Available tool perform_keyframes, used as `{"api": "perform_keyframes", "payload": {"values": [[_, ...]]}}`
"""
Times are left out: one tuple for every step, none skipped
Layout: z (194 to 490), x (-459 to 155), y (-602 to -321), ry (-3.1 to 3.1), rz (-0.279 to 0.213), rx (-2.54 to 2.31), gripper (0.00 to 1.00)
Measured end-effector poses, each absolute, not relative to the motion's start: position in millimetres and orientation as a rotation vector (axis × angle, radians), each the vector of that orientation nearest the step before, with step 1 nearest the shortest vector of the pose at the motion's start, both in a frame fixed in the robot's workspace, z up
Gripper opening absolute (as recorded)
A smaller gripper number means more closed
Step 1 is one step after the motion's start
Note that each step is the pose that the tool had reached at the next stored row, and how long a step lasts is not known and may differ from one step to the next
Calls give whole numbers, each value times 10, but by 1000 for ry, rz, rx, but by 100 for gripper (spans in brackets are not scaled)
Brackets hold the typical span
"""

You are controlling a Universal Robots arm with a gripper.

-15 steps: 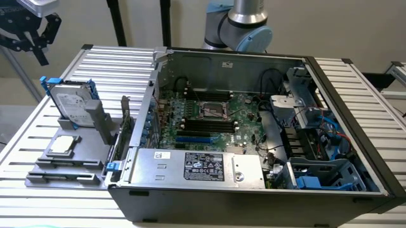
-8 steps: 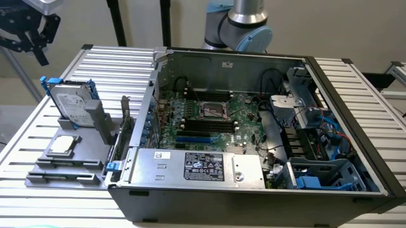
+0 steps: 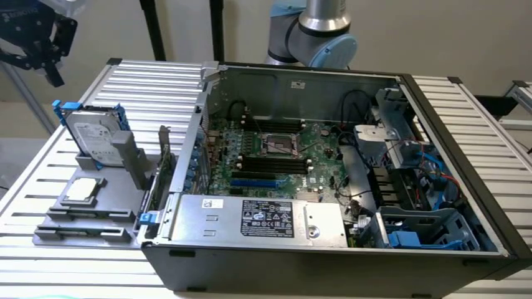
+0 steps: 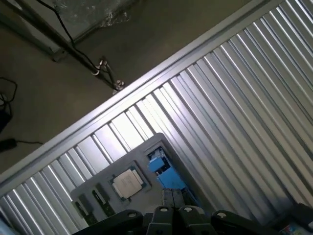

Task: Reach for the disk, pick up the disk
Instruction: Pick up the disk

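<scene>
The disk [image 3: 94,135] stands on end in a slot of a grey holder [image 3: 99,215] on the slatted metal table [image 3: 66,268]. This is at the exterior view's left, just beside the open PC case [image 3: 332,265]. The disk's long axis rises out of the slot and leans back, away from the camera. Its silver labelled face is turned up and toward the camera. Bright blue rails run along both long edges, and their top ends stick up at the two upper corners. A raised grey part of the holder hides the lower end.

The disk's white label carries dark print that is too small to read. On the holder's flat front, a small square silver chip [image 3: 83,189] lies near the disk, w/ no legible marking. Inside the case, the silver power-supply box [image 3: 258,218] bears a black label w/ white text and approval-type marks, none readable. The green motherboard [image 3: 275,149] sits behind it.

The black gripper [image 3: 37,47] hangs at the exterior view's upper-left corner. It is above the disk, further to the exterior view's left, and well apart from it, touching nothing. Whether it is open or shut cannot be told.

In the wrist view the gripper [image 4: 171,218] looks down on the table slats. The disk's blue top end [image 4: 159,165] pokes up from the holder close to the gripper's body in the picture, and the chip [image 4: 128,185] is just beside it. The arm's base column stands behind the case.
</scene>
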State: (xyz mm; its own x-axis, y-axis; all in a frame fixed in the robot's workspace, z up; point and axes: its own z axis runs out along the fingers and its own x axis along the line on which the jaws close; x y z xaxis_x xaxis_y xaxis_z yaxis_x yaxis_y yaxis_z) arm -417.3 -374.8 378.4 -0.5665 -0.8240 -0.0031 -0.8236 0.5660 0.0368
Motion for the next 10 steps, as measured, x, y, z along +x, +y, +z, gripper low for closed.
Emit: {"api": "perform_keyframes", "payload": {"values": [[3782,-4173,-3748,-2754,-53,1480,11],[3781,-4173,-3748,-2741,-53,1503,11],[3778,-4173,-3748,-2726,-53,1529,11],[3777,-4173,-3748,-2713,-52,1553,11],[3775,-4173,-3748,-2698,-52,1578,11],[3774,-4173,-3748,-2683,-52,1603,11],[3772,-4173,-3748,-2667,-52,1627,11],[3770,-4173,-3748,-2653,-51,1650,11],[3768,-4173,-3748,-2637,-51,1675,11],[3766,-4173,-3748,-2622,-51,1698,11]]}}
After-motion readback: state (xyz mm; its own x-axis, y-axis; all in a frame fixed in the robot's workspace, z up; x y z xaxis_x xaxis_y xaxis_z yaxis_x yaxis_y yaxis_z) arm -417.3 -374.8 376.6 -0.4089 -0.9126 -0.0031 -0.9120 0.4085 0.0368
